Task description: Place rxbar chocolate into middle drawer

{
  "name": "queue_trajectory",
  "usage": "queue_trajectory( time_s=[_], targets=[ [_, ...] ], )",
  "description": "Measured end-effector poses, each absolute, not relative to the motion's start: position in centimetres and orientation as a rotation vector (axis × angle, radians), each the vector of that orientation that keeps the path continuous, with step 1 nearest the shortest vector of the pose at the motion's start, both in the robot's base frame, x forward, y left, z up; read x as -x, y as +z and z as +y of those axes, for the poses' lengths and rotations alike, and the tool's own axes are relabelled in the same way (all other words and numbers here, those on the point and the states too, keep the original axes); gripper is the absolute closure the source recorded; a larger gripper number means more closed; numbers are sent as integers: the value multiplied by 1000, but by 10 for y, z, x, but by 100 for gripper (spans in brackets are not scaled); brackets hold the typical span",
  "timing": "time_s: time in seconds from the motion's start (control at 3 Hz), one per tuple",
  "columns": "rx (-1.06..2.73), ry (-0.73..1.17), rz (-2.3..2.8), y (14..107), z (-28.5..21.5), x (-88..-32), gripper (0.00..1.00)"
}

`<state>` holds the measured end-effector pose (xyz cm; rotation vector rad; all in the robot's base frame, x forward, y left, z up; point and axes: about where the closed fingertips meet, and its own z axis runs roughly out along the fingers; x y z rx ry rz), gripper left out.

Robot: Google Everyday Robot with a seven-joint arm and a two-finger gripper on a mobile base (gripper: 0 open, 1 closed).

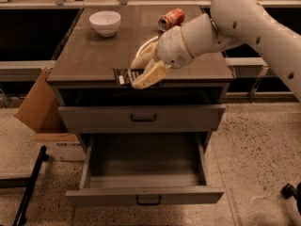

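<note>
The rxbar chocolate [124,76], a flat black wrapper with white lettering, is held level at the front edge of the cabinet top [89,55]. My gripper [135,74] is shut on its right end, with one pale finger above it and one below. The middle drawer [146,195] stands pulled out below, a grey metal drawer with a dark bar handle. Its inside [146,161] is open to view and holds nothing I can see. The bar is above and behind the drawer's opening.
A white bowl [105,22] stands at the back left of the top. An orange-red soda can [170,19] lies at the back, behind my arm. The upper drawer [141,118] is shut. A cardboard box [40,105] leans at the cabinet's left, and a black bar [28,187] lies on the floor.
</note>
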<state>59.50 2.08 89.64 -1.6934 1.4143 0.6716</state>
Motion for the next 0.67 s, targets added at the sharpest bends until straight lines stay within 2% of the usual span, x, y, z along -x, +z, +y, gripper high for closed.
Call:
queue_trajectory(
  time_s=[0.67],
  targets=[
    [1692, 701, 1430, 883, 23, -587, 100]
  ],
)
